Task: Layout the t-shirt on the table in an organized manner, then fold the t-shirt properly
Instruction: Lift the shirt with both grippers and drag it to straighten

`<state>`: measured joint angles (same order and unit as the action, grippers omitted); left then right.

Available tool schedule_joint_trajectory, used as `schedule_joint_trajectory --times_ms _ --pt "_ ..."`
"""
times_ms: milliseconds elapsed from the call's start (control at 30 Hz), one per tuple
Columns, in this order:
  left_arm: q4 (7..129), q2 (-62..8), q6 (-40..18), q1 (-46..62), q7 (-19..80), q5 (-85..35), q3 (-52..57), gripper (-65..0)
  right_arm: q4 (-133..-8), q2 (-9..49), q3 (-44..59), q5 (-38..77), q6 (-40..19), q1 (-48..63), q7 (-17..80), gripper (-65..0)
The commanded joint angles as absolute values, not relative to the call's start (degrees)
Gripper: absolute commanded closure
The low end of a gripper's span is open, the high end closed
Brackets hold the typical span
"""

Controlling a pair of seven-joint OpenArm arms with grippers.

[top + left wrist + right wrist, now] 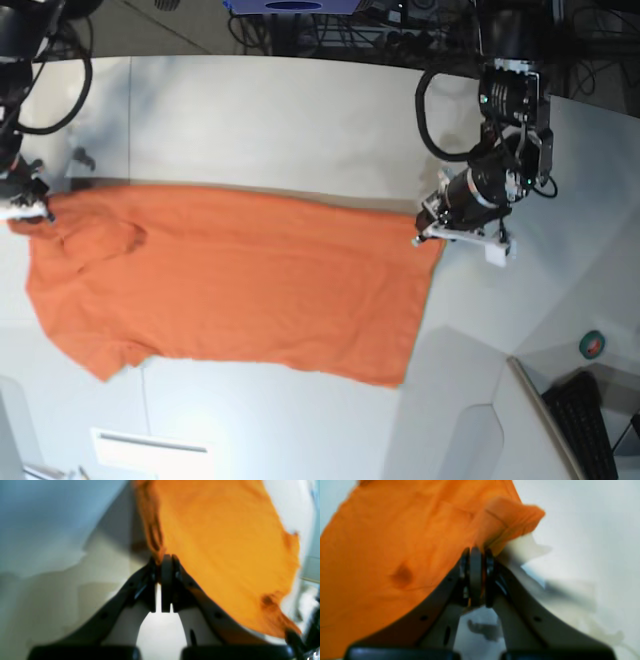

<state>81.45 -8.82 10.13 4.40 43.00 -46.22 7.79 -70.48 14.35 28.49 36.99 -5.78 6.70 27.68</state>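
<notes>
The bright orange t-shirt [230, 285] is stretched wide across the white table [300, 120], held up by two corners. My left gripper [428, 230] is shut on the shirt's right-hand corner in the base view; the left wrist view shows the cloth [220, 555] pinched at the gripper's [163, 557] tips. My right gripper [30, 212] is shut on the opposite corner at the far left; in the right wrist view the fabric [395, 555] bunches over that gripper's [476, 551] closed fingers. The near edge of the shirt rests on the table.
A small green-rimmed round object [593, 345] and a dark keyboard [590, 425] lie at the lower right beyond the table's curved edge. Cables and equipment [330, 20] sit behind the far edge. A pale rectangular strip [150, 445] lies near the front.
</notes>
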Motion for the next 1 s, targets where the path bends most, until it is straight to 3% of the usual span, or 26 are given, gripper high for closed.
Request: schedule_joint_trajectory --times_ms 0,400,967 --pt "82.7 -9.2 9.3 5.3 41.5 -47.2 7.6 0.0 -70.8 15.6 29.0 37.1 -6.9 7.6 24.7 0.0" --pt "92.4 -10.2 9.2 23.2 40.7 -47.2 15.3 0.0 -74.8 10.7 32.0 37.2 -14.0 21.8 23.3 0.0" --pt "92.5 -10.2 9.2 28.8 40.9 -47.1 15.4 0.0 -79.1 9.0 32.0 37.3 -14.0 31.1 23.3 0.0"
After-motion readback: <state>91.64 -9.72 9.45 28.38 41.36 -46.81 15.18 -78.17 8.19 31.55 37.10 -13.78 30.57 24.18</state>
